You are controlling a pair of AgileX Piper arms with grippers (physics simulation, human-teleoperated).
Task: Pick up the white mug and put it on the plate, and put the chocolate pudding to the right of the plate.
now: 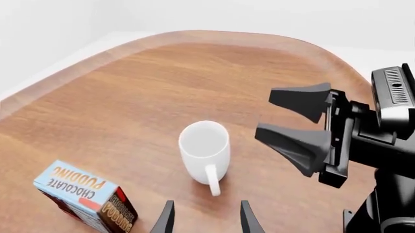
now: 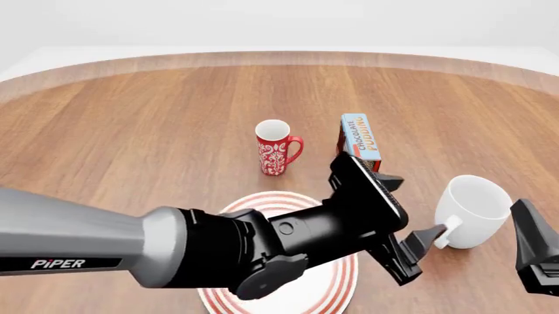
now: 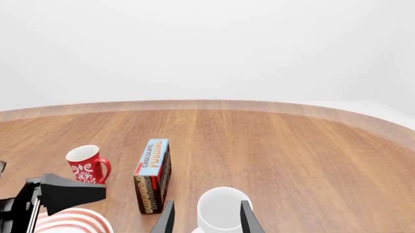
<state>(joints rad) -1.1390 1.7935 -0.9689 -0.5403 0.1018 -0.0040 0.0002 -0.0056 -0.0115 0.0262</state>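
On the wooden table [image 2: 131, 131], right of the red-ringed plate [image 2: 345, 281], the white mug [image 2: 472, 210] stands upright and empty, its loop handle turned toward the left gripper [image 2: 417, 252], which reaches across over the plate with its fingers spread and nothing between them. The right gripper [image 3: 206, 218] hangs just to the front right of the mug, its fingers likewise parted and bracketing the rim in the right wrist view, though the pictures do not show whether they touch it. The chocolate pudding [image 2: 360, 140] stands on end just behind and to the left of the mug, near the red mug [image 2: 276, 147] and beyond the plate.

Glossy and rigid, the white mug looks fairly heavy for its size, slick under hard pads and liable to chip if it tips, so a pinch across the wall at the rim, or square on the handle, seems the surest hold. The carton appears light and slightly crushable, best taken across its narrow sides, and easily toppled by a stray nudge.
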